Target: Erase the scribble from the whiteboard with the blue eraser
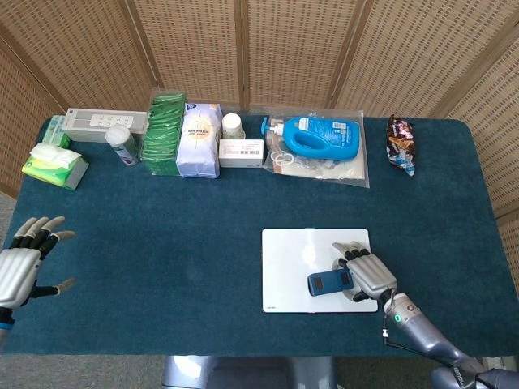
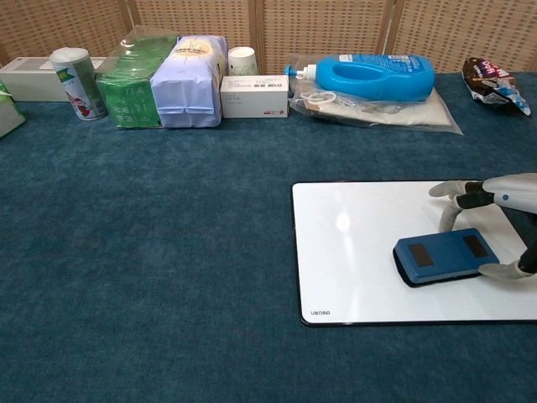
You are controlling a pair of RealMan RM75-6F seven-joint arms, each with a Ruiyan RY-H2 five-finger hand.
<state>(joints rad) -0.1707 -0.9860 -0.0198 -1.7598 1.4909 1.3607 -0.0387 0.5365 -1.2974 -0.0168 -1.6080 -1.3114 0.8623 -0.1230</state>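
Whiteboard [image 2: 361,252] lies near-right on table [image 1: 178,235], no scribble visible; right hand [image 1: 369,273] grips blue eraser [image 2: 445,257] flat on it — keep pad flush w/ even pressure; left hand [image 1: 20,263] spread, far-left; bottle [image 2: 377,77] & boxes at far edge, not obstructing.

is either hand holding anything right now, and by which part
The right hand grips the blue eraser by its right end, flat on the whiteboard. The left hand holds nothing.
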